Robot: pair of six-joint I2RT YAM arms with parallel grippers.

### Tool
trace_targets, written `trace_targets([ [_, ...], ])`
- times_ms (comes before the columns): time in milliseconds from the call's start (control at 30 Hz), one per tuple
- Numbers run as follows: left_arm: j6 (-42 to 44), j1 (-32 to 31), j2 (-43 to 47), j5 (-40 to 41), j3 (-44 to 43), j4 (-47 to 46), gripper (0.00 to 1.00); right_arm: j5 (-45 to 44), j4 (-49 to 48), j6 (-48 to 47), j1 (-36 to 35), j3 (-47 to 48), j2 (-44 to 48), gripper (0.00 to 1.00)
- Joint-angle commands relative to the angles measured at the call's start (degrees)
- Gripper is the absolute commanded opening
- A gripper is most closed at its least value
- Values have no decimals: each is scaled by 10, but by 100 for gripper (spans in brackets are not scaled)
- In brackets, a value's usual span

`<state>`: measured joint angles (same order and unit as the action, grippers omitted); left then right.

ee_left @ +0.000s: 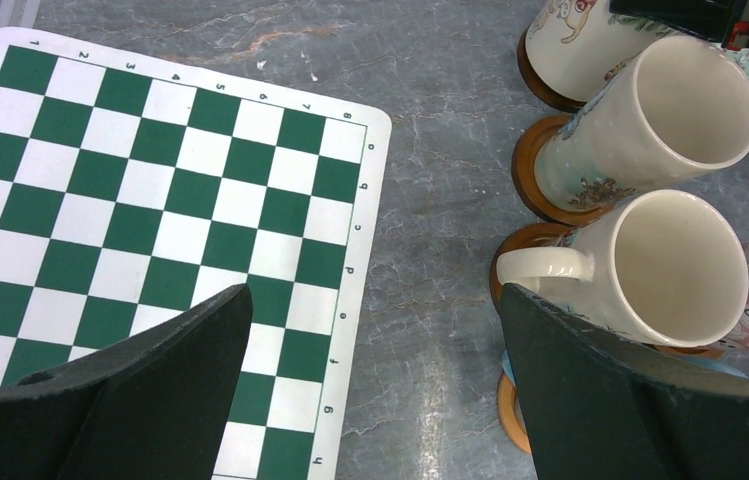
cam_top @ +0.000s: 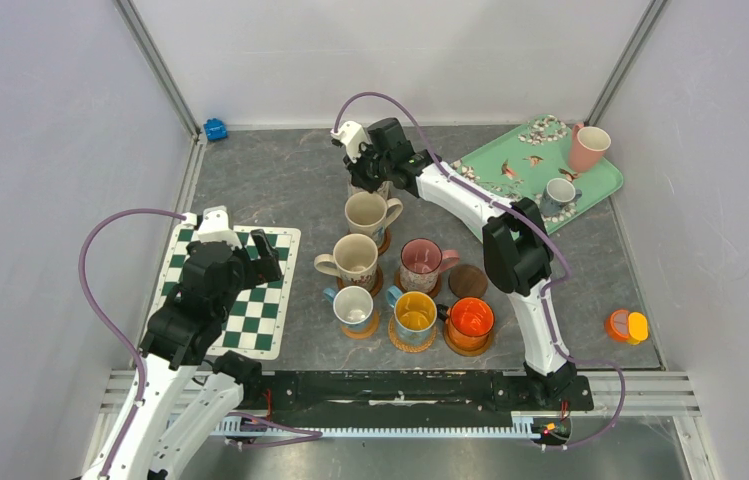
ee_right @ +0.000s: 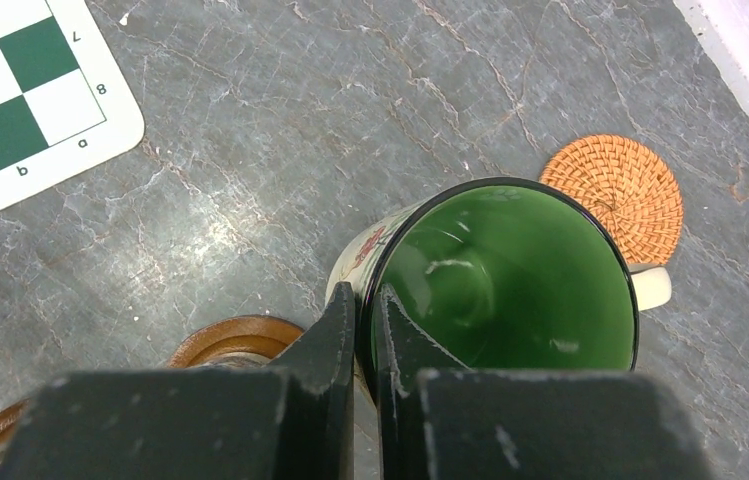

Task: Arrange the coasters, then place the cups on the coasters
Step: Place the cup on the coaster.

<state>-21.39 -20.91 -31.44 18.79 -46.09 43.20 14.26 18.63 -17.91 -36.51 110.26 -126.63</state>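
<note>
The right gripper (ee_right: 362,302) is shut tight on the rim of the green mug (ee_right: 510,280). One finger is inside the mug and one is outside. The mug is at the far middle of the table (cam_top: 280,180), past the other cups. Its mouth faces up, so its long way runs up and down. Its little white handle (ee_right: 652,286) points to the far side. I cannot tell if the mug touches the table or is a bit above it. A woven coaster (ee_right: 612,195) lies bare just beside the mug, to its far left. A wooden coaster (ee_right: 235,338) is partly hidden by the fingers.

The left gripper (ee_left: 372,292) is wide open and holds nothing. It hangs over the right edge of the checkered mat (ee_left: 150,180), on the left side of the table.

Six cups stand on coasters in the middle. A bare brown coaster (cam_top: 467,281) lies just right of the pink speckled mug (cam_top: 420,262). Two more cups stand on the green tray (cam_top: 510,150) at the far right.
</note>
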Motion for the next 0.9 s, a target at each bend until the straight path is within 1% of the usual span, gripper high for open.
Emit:
trace_targets([
  [0, 11, -4, 5, 13, 1, -18, 100, 16, -29, -5, -5, 22, 9, 6],
  [100, 11, -4, 5, 13, 1, -18, 100, 13, -26, -6, -5, 23, 8, 10],
  [200, 11, -4, 6, 14, 1, -18, 100, 4, -24, -13, -5, 20, 9, 11],
  [267, 10, -4, 6, 15, 1, -18, 100, -7, -23, -18, -5, 20, 11, 9],
  [367, 11, -4, 6, 14, 1, -18, 100, -11, -21, -27, -5, 16, 15, 3],
  [433, 11, -4, 5, 14, 1, -18, 100, -13, -21, -31, -5, 14, 19, 1],
  [867, 10, -4, 7, 14, 1, -18, 100, -20, -20, -48, -5, 5, 33, 0],
])
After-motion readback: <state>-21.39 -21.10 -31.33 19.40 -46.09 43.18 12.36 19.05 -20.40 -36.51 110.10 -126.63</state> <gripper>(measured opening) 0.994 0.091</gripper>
